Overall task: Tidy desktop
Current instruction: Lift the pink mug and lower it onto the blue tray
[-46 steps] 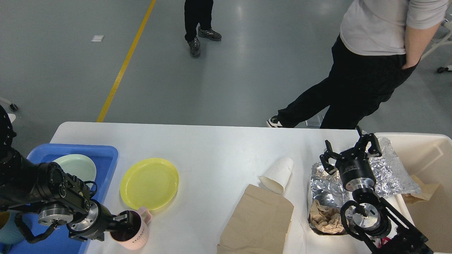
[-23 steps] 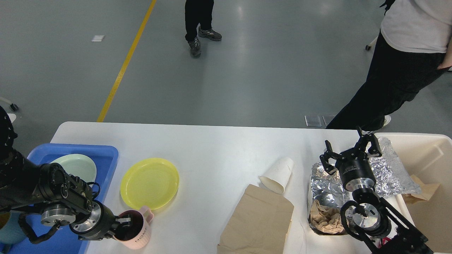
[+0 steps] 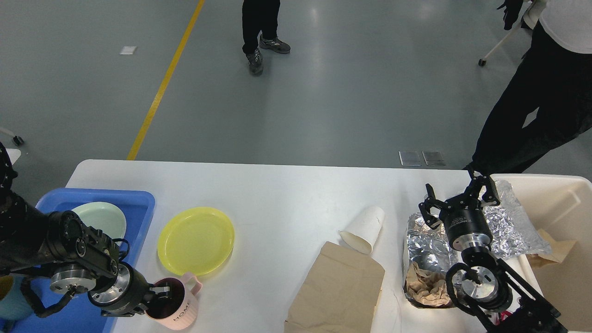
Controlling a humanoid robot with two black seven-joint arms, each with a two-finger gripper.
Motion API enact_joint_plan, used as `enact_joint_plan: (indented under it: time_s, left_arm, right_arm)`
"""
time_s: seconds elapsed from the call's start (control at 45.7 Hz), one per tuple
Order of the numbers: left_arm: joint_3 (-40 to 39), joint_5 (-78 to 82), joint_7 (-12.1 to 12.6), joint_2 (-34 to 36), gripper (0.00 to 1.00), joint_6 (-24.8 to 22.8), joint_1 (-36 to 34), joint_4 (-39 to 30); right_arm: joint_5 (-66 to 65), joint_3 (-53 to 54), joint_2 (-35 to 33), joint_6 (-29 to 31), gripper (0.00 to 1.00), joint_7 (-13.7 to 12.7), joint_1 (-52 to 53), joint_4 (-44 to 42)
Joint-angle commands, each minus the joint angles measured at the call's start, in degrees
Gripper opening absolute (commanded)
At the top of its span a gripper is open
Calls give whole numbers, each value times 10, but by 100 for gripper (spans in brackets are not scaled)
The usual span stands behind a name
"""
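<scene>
The white desktop (image 3: 277,194) fills the lower part of the head view. My left gripper (image 3: 160,296) is at the front left, shut on the rim of a pink mug (image 3: 181,311), with one finger inside it. The mug stands just right of the blue tray (image 3: 138,203) and in front of a yellow plate (image 3: 195,240). My right gripper (image 3: 459,200) is open and empty, above crumpled foil (image 3: 508,226) at the right. A white paper cup (image 3: 365,227) lies on its side next to a brown paper bag (image 3: 337,291).
The blue tray holds a pale green plate (image 3: 104,218). A beige bin (image 3: 564,217) stands at the far right with paper in it. Crumpled brown paper (image 3: 425,289) lies in a foil container. Two people stand on the floor beyond the table.
My left gripper and the pink mug have shifted slightly toward the table's front edge. The person at the right has walked off to the right. My right arm has not moved.
</scene>
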Motion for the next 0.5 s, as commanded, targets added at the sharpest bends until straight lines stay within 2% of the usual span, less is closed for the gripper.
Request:
enact_joint_plan:
  time_s: [0.0,0.131,0.219,0.35,0.481]
  left_arm:
    - [16,0,-1,2,0,-20,-44,-21]
    - [42,-2,2,13,0,-56,-145,-75]
    - [63,-2,8,20,0,-105,-236,-110]
    - [94,-2,8,20,0,-243,-386,-138]
    - [97,0,8,3,0,-372,-484,-143]
  right_arm:
    - [0,0,0,-1,100,0,-1,0]
    - [0,0,0,0,100,0,-1,0]
    - [0,0,0,0,100,0,-1,0]
    - [0,0,0,0,100,0,-1,0]
    - [0,0,0,0,100,0,-1,0]
